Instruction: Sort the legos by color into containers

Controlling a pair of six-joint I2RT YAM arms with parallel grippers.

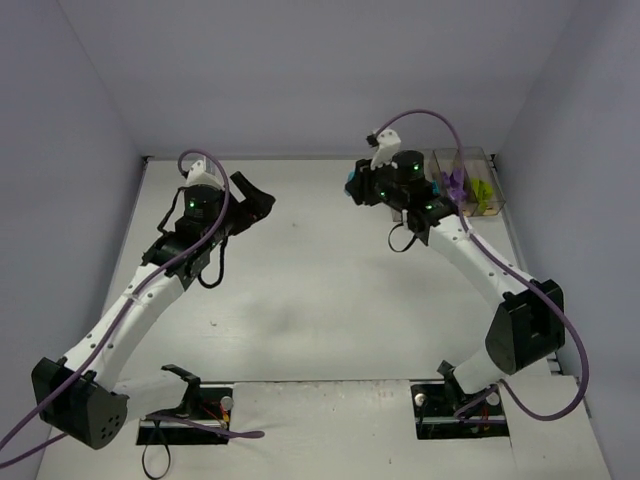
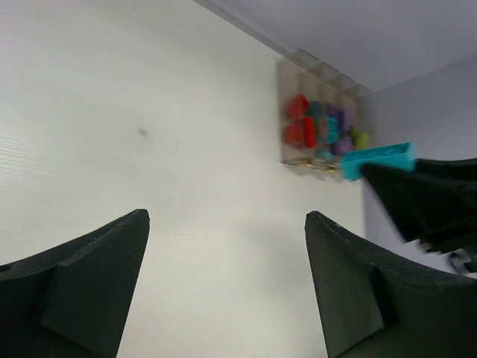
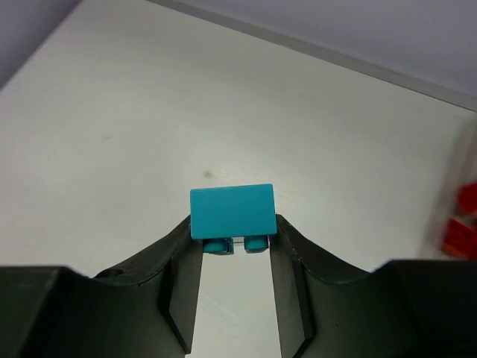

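Observation:
My right gripper (image 3: 233,225) is shut on a teal lego (image 3: 232,212), holding it above the bare table. From above, this gripper (image 1: 356,190) and its teal lego (image 1: 350,183) hang left of the clear containers (image 1: 470,158) at the back right. Purple legos (image 1: 455,185) and lime green legos (image 1: 482,190) lie inside. The left wrist view shows the containers (image 2: 289,73) holding red (image 2: 298,124), teal (image 2: 328,128), purple (image 2: 344,123) and green legos (image 2: 361,139), with the held teal lego (image 2: 378,159) in front. My left gripper (image 2: 226,216) (image 1: 256,196) stands open and empty, far left of the containers.
The white tabletop (image 1: 320,290) is walled by grey panels at the back and both sides. Purple cables loop over both arms. Red legos (image 3: 462,224) show blurred at the right edge of the right wrist view.

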